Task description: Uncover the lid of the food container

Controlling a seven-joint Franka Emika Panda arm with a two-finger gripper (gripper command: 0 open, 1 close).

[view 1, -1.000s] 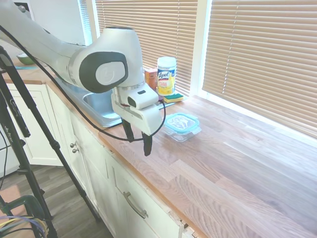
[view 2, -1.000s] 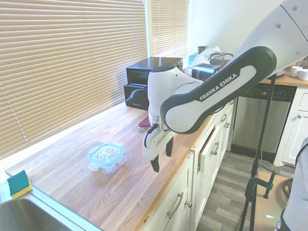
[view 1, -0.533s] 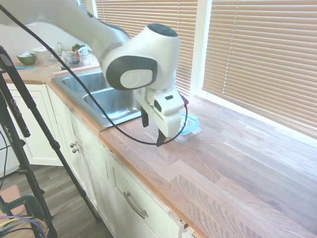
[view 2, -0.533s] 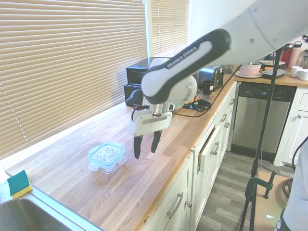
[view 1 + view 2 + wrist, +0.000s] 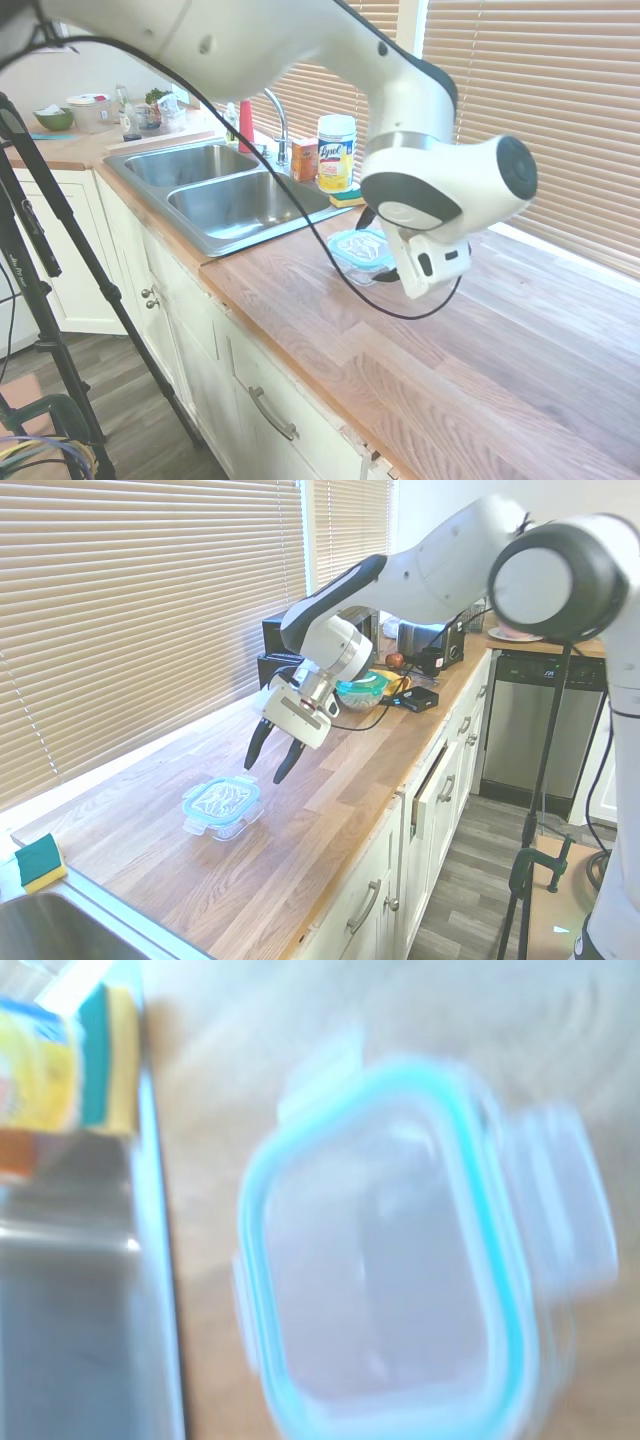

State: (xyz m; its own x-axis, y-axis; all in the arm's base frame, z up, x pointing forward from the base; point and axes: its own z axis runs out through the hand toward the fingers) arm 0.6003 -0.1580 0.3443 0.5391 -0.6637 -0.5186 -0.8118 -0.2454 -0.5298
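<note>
The food container [image 5: 224,823] is a small clear rounded-square bowl standing on the wooden counter near the sink. The lid [image 5: 219,798], clear with a teal rim, sits on top of it. The lid also shows in the first exterior view [image 5: 357,246] and fills the blurred wrist view [image 5: 380,1260], its side tabs visible. My gripper [image 5: 263,773] hangs tilted just above and to the right of the lid, open, with nothing between its dark fingers [image 5: 284,764]. It does not touch the lid. In the first exterior view the white hand hides the fingertips.
A double steel sink [image 5: 240,200] lies beside the container. A yellow-green sponge [image 5: 350,197] and a tall wipes canister [image 5: 336,152] stand behind it by the blinds. A black toaster oven [image 5: 300,650] and a teal bowl [image 5: 362,692] sit further along the counter.
The arm swung from the counter's front edge across to the container and tilted. The gripper now hangs close over the lid, still open. The container has not moved.
</note>
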